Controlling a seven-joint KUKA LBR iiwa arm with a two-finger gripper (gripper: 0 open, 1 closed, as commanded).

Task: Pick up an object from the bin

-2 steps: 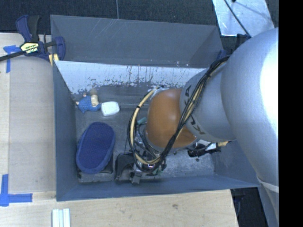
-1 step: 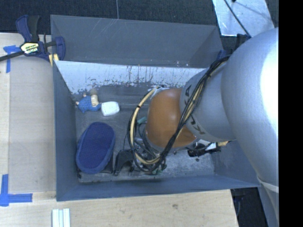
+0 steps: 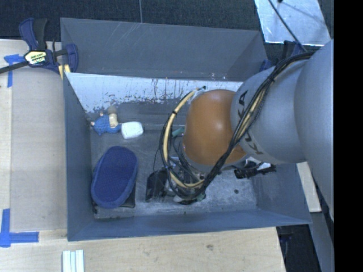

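black thing [image 3: 154, 185] low in bin [image 3: 170, 50], gripper [image 3: 182, 192] just beside it, open or shut cannot tell, blue pad [image 3: 114, 175] left

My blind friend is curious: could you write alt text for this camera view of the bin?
A robot arm with an orange wrist cover reaches from the right into a grey metal bin, its gripper low near the front middle. To its left lie a blue oval pad, a small white block and a small blue-and-tan piece.
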